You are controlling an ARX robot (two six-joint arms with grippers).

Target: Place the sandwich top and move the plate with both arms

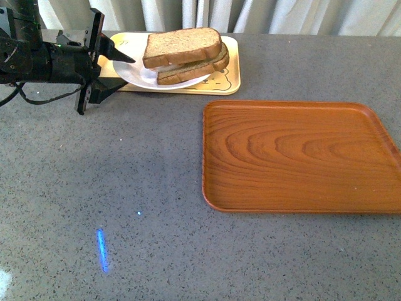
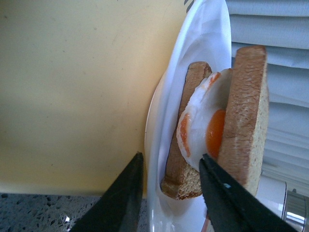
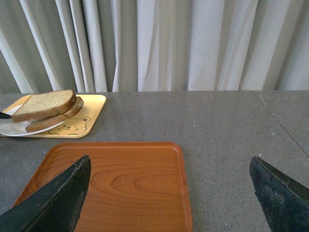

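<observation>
At the far left of the tabletop [image 1: 125, 188], the plate [image 1: 135, 74] sits on the cream tray [image 1: 229, 81], carrying the finished stack: bottom slice, fried egg [image 2: 200, 130], and the sandwich top [image 1: 182, 45] resting slightly askew above. The left hand [image 1: 116, 72] is open, its two fingers straddling the plate's near-left rim, one above and one below, apparently not yet pinching; the wrist view shows the rim running between them, though whether either finger touches is hard to tell. The right hand [image 3: 169, 193] is also open, holding nothing, held back on the near side of the wooden tray [image 1: 301, 157], well apart from the plate.

The plate looks rigid, smooth and likely slippery, so a thin-rim pinch from one side could let it tilt. The bread is light and soft, and the loose top could slide off the slick egg if the plate tips. A hold on opposite rims, kept level, seems the safest grip; the right side of the rim lies free for the second hand.
</observation>
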